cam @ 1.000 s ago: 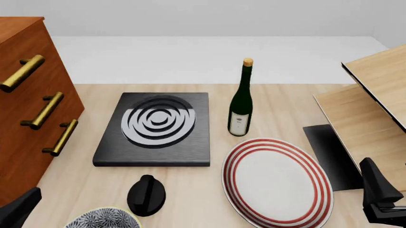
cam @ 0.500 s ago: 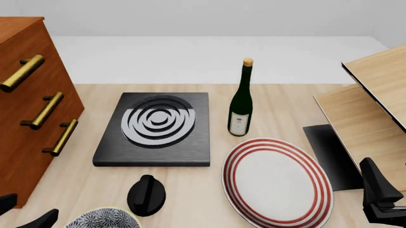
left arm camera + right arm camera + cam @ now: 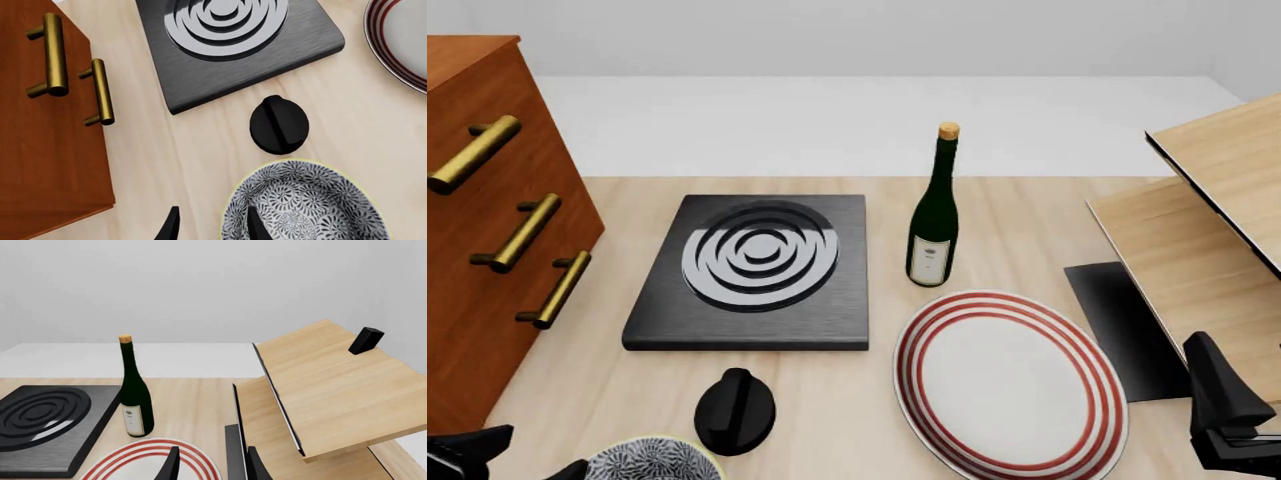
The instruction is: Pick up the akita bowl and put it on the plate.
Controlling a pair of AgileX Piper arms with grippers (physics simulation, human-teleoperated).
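The akita bowl [image 3: 645,462], navy-and-white patterned with a pale yellow rim, sits at the table's near left edge, cut off by the front view's lower border. In the left wrist view the akita bowl [image 3: 307,205] lies right under my left gripper [image 3: 210,229], which is open. One finger is over the bowl's inside and the other is outside its rim. The plate [image 3: 1010,385], white with red rings, lies on the table to the bowl's right. My right gripper [image 3: 212,467] is open and empty at the near right, beside the plate [image 3: 150,460].
A black knob [image 3: 735,410] lies just beyond the bowl. Behind it is a black stove [image 3: 754,270]. A dark wine bottle [image 3: 934,215] stands beyond the plate. A brown drawer cabinet [image 3: 494,230] fills the left side and a tilted wooden rack [image 3: 1214,230] the right.
My left gripper has shifted right along the near edge, closer to the bowl. The right arm, bowl and plate have not moved.
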